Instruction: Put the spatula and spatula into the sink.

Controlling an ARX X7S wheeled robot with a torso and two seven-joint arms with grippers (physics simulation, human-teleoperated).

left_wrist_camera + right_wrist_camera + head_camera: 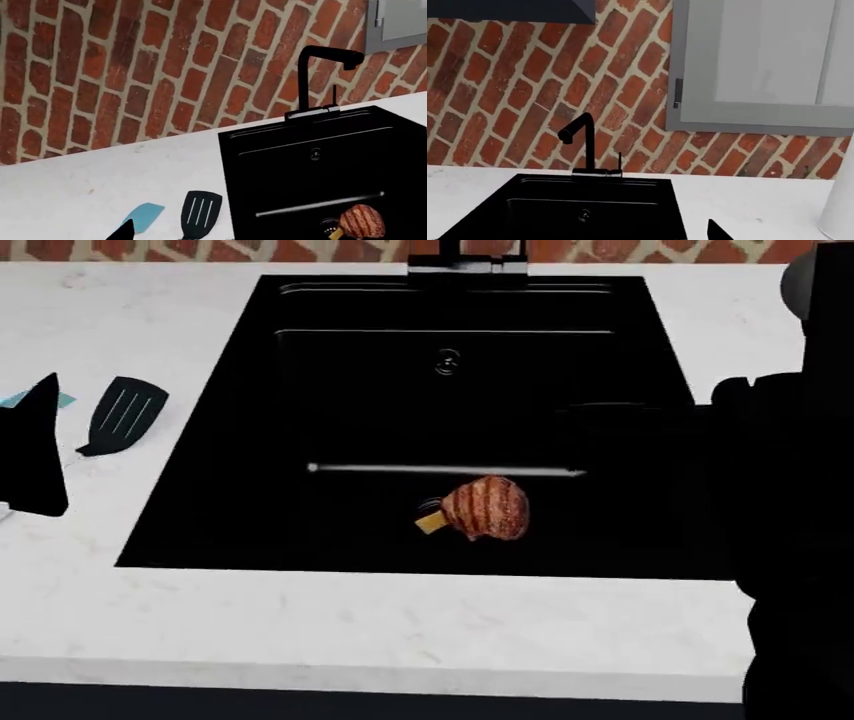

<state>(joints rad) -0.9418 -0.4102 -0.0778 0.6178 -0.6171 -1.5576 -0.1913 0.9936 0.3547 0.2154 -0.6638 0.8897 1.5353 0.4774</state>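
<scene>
The black slotted spatula [124, 415] lies on the white counter left of the sink [200, 530]; its head [200, 214] also shows in the left wrist view. The light blue spatula [143, 217] lies beside it, farther from the sink, with only a sliver [14, 398] showing in the head view. My left gripper [32, 445] hovers over the counter by the blue spatula; just one fingertip [123, 231] shows, so I cannot tell its state. My right arm [787, 540] is a dark mass at the sink's right side. One right fingertip [718, 233] shows above the counter.
A brown grill-marked piece of meat [487, 507] lies in the basin near the drain, below a thin silver bar [441, 470]. The black faucet [320, 65] stands at the back against the brick wall. A grey cabinet [760, 60] hangs above, and a white object [840, 200] stands at the far right.
</scene>
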